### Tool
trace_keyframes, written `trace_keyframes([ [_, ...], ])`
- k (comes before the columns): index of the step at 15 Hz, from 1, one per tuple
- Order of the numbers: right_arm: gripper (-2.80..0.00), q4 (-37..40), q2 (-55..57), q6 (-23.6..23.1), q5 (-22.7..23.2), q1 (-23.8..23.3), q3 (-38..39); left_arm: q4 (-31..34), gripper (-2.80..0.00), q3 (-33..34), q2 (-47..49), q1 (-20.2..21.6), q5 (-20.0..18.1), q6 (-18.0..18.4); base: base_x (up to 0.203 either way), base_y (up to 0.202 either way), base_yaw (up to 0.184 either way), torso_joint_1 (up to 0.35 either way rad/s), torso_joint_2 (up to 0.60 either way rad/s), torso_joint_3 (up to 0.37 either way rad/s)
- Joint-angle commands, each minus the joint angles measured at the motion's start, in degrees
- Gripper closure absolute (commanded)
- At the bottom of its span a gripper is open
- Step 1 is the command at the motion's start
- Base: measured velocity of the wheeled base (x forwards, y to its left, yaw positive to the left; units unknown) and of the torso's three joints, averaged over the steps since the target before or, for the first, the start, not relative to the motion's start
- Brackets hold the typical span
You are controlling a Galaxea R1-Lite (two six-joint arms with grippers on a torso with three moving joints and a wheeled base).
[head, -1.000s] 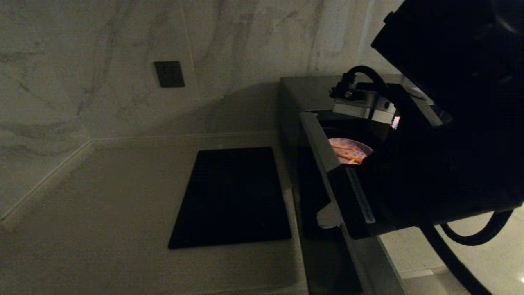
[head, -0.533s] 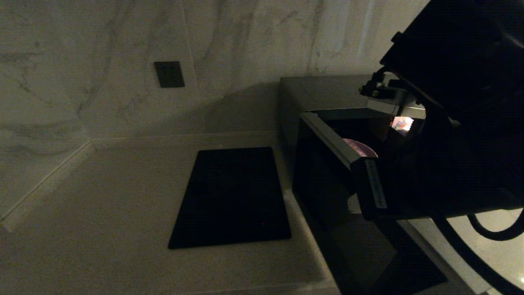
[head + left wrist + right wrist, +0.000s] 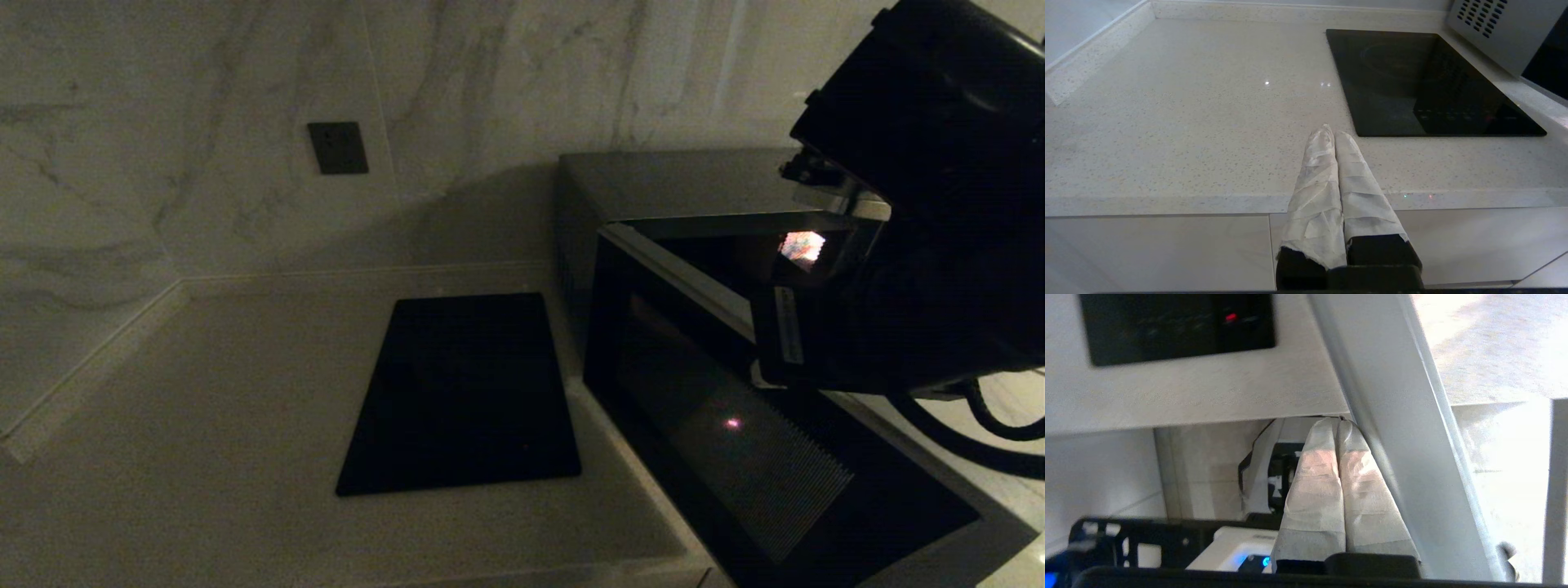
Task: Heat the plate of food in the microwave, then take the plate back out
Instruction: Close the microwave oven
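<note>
Door-closing looks like the step in hand: the microwave (image 3: 653,196) stands at the right end of the pale worktop (image 3: 204,425), its dark glass door (image 3: 718,441) swung partway out on its left-hand hinge, with a lit patch (image 3: 802,247) glowing inside the cavity. The right arm (image 3: 922,245) fills the upper right of the head view as a dark mass at the door's free edge. In the right wrist view the right hand (image 3: 1338,424) has its two cloth-wrapped fingers (image 3: 1314,473) pressed together on nothing, their tips right against a broad silver-grey edge that I take to be the door's rim; whether they actually press on it I cannot tell. The plate of food cannot be seen now; judging by the half-shut door, it probably sits inside, hidden behind door and arm. Beside the oven lies a flat black panel (image 3: 465,392), and a dark wall plate (image 3: 337,148) sits on the marble wall. The left hand (image 3: 1333,134) is parked at the worktop's front edge, fingers together and empty. Next, the door needs pushing fully home until it latches, the push kept near the free edge; then the buttons on the right-hand side, hidden by the arm here, must be reached.
</note>
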Motion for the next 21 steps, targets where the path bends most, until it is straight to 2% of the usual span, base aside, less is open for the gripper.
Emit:
trace_keyframes([
  [1,0.00,0.34,-1.64,0.27,-0.14,-3.27,2.03,0.00,0.00,0.00,0.09,0.02,0.02,-0.04,0.000,0.000,0.000,0.000,0.00,0.000],
  [8,0.00,-0.88,-3.89,-0.05,0.04,-13.03,3.70,0.00,0.00,0.00,0.09,0.02,0.02,-0.04,0.000,0.000,0.000,0.000,0.00,0.000],
  [13,0.00,-9.11,-3.63,-2.47,0.04,-19.71,8.33,0.00,0.00,0.00,0.09,0.02,0.02,-0.04,0.000,0.000,0.000,0.000,0.00,0.000],
  [19,0.00,-15.05,-1.70,-3.54,-0.46,-22.31,7.85,0.00,0.00,0.00,0.09,0.02,0.02,-0.04,0.000,0.000,0.000,0.000,0.00,0.000],
  [21,0.00,-18.10,-0.20,-3.76,-3.20,-23.41,7.76,0.00,0.00,0.00,0.09,0.02,0.02,-0.04,0.000,0.000,0.000,0.000,0.00,0.000],
])
